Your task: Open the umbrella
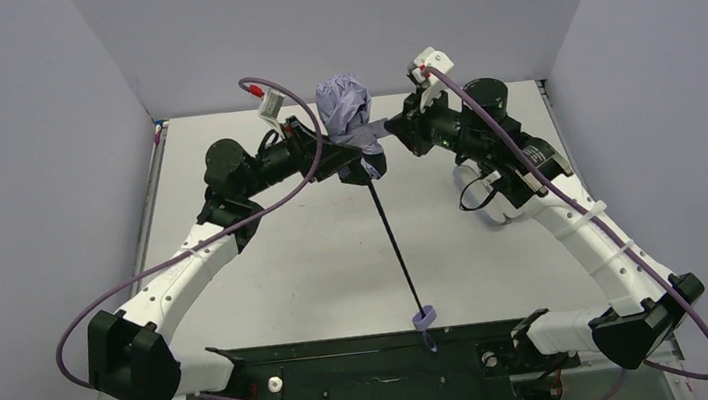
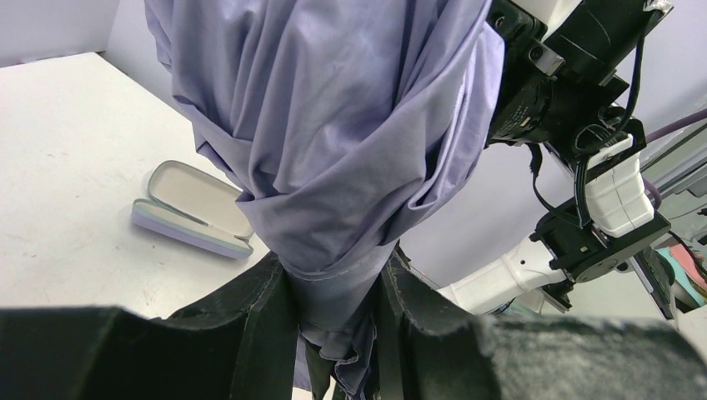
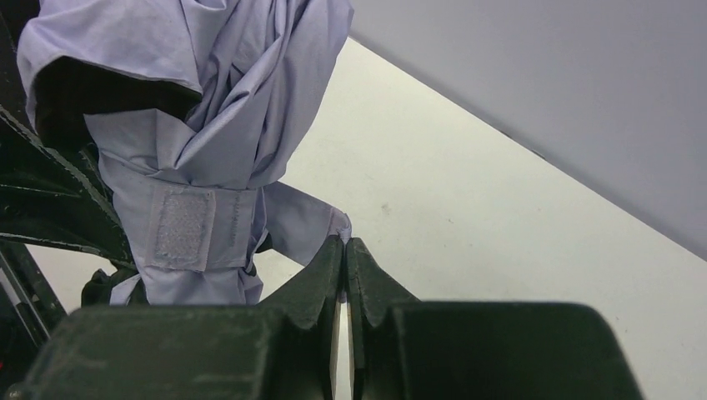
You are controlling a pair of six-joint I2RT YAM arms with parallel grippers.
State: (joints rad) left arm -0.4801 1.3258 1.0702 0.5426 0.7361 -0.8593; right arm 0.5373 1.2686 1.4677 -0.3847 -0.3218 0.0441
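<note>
The umbrella [image 1: 345, 110] is showing pale lilac fabric over a black underside, its strap [image 3: 200, 227] carrying a whitish patch. Its shaft [image 1: 393, 241] is looking black, its handle [image 1: 425, 316] lilac. The glasses case [image 2: 196, 208] is showing white lining and pastel-striped edges on the white table [image 2: 67, 167].

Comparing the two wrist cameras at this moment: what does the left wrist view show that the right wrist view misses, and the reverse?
Only the left wrist view: a lilac case lying open on the table, the right arm, and the left gripper clamped round the neck of the umbrella. Only the right wrist view: the Velcro strap wrapped round the bundle, its loose tab seemingly pinched in the shut right gripper. Both: the umbrella, fabric bundled and unopened, and the white table.
</note>
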